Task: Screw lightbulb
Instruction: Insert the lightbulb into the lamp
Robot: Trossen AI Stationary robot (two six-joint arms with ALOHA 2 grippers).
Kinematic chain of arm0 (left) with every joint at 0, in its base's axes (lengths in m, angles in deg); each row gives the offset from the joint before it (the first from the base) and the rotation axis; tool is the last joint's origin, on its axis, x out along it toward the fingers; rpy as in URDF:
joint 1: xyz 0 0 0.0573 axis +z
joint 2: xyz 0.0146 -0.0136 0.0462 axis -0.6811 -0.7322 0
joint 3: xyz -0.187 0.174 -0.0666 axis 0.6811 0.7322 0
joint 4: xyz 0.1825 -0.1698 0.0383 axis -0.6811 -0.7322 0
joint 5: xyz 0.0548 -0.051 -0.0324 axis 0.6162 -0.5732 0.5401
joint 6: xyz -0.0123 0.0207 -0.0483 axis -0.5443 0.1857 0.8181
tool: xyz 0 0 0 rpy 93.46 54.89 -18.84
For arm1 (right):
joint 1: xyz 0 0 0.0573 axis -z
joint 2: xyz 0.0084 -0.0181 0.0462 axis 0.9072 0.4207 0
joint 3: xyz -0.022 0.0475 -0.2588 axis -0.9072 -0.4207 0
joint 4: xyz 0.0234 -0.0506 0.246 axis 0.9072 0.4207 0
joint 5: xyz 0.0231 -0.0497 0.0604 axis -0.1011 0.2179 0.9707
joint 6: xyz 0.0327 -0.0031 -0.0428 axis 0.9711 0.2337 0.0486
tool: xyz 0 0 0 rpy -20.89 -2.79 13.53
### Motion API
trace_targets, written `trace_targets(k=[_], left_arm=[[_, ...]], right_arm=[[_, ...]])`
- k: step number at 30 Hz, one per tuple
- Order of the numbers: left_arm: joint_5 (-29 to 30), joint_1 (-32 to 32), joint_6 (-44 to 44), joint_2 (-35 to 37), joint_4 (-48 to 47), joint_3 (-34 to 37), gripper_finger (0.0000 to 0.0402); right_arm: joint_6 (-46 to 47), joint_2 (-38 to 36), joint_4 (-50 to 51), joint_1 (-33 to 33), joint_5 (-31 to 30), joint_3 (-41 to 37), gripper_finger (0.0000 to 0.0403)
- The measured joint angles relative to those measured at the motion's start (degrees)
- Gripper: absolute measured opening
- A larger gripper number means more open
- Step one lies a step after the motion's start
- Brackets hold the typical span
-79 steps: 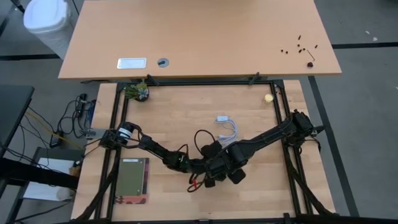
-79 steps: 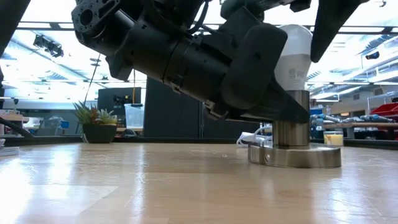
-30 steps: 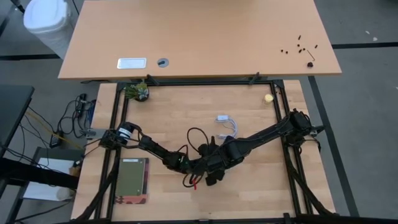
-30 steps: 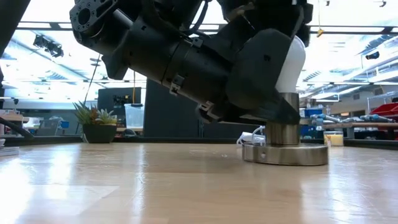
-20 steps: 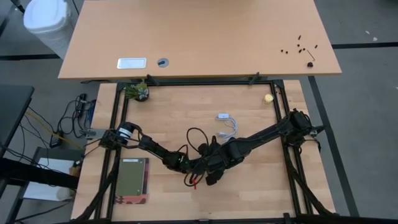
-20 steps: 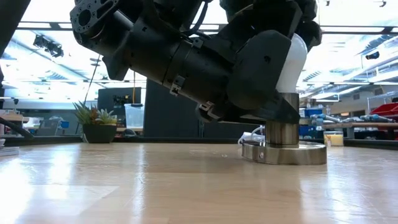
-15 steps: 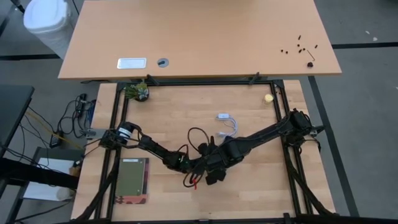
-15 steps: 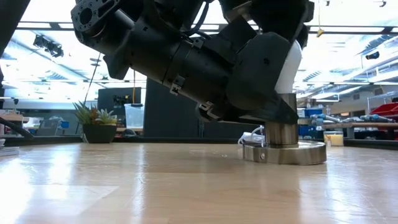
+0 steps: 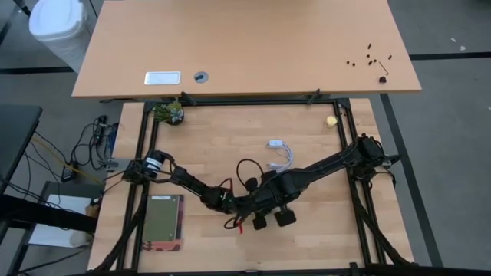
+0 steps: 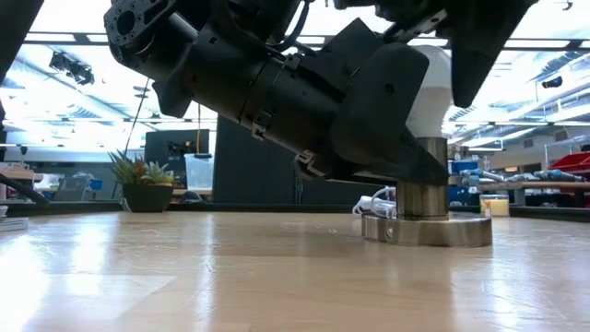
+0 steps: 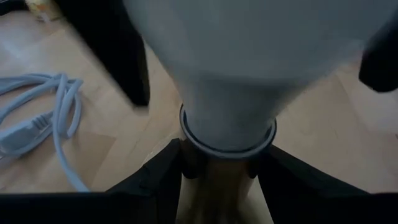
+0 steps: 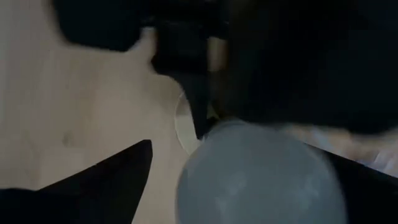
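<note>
Now we see the lightbulb (image 10: pixel 431 88) upright in its socket (image 10: pixel 426 217); our left end effector (image 11: pixel 217 177) is clamped on the socket, while the right end effector (image 12: pixel 239 168) stands apart around the bulb.

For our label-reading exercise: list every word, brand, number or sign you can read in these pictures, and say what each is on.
None can be read.
White rectangular plate on the upper tan desk: marks too small.
Flat green rectangular book-like object: cover print too small.
White frosted lightbulb: no print shows, mostly hidden by the dark arms.
</note>
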Motion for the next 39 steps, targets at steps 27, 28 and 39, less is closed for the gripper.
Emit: trace_targets(k=[27,28,39], left_arm=[[-4.57,0.05,-7.89,-0.04,0.86,0.07,0.0189],[-4.38,0.09,-7.68,-0.07,0.90,0.07,0.0189],[-4.21,0.00,-5.34,-0.07,0.98,0.04,0.0189]], right_arm=[[-11.64,0.00,-2.13,-1.36,-1.55,-0.07,0.0361],[-9.94,0.00,-1.63,-1.36,-1.18,-0.10,0.0355],[2.31,0.00,-0.72,-1.29,-0.58,-0.10,0.0266]])
